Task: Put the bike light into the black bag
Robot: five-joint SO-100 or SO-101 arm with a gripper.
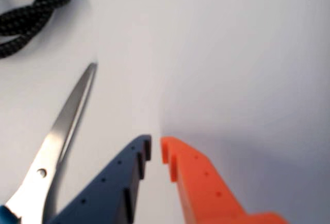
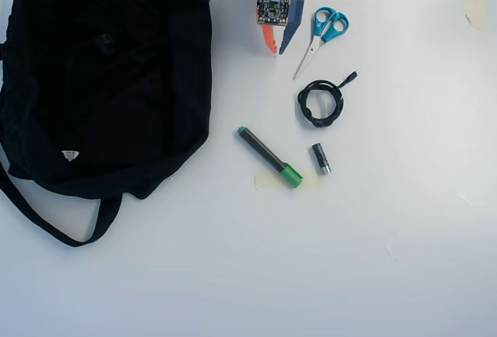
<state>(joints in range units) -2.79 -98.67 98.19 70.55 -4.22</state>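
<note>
In the overhead view, the black bag (image 2: 116, 81) fills the left. A faint dark lump on its fabric looks like the bike light (image 2: 105, 39), though it is too dim to be sure. If so, the placing step seems done and only parking the arm remains. Well right of it, the gripper (image 2: 278, 50) is empty with its jaws nearly pressed together, just beside the scissors (image 2: 320, 36).

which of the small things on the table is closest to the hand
The scissors with blue handles, right beside the hand in the overhead view. The coiled cable, marker and small cylinder lie farther off.
</note>
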